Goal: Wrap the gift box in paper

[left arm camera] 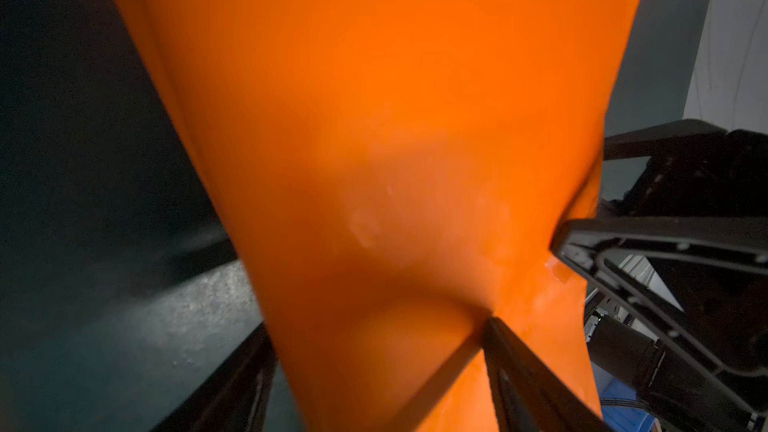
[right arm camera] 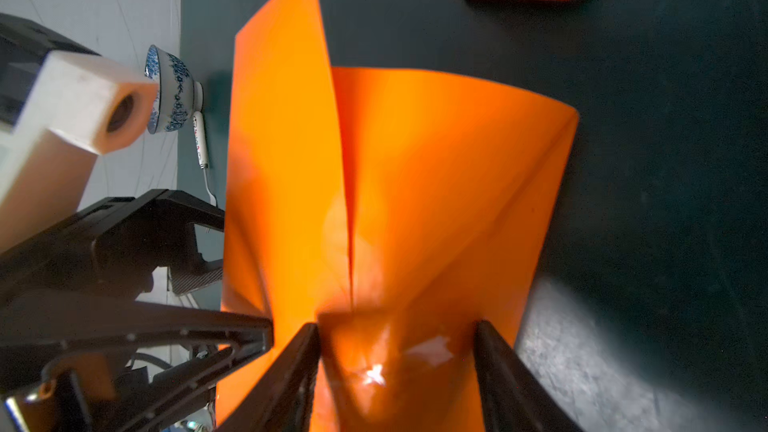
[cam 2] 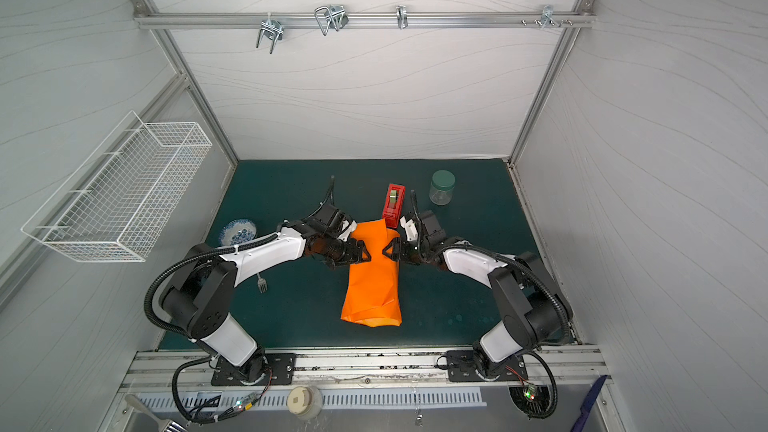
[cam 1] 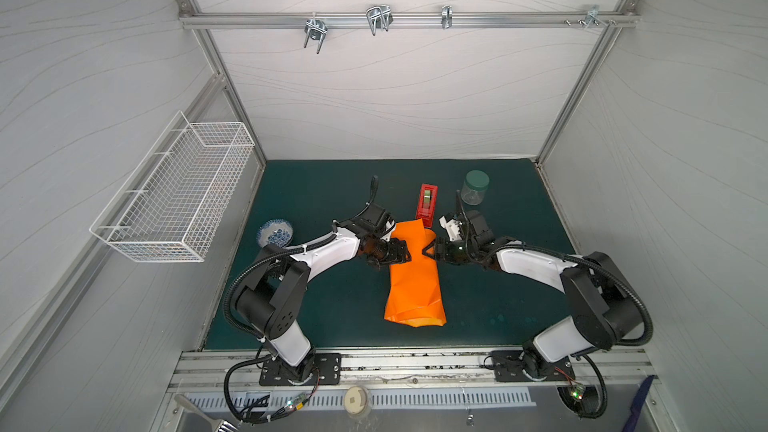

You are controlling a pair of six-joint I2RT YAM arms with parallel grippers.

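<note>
both top views, paper (cam 1: 413, 280) between pincers

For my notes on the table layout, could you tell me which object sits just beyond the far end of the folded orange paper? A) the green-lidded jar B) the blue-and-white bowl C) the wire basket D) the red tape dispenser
D: in both top views the red tape dispenser lies right at the far end of the paper, while the bowl and jar sit off to either side.

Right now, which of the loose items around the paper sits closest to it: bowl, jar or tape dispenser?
The red tape dispenser: its near end meets the far edge of the orange paper in both top views. The green-lidded jar and blue-patterned bowl stand clearly apart.
</note>
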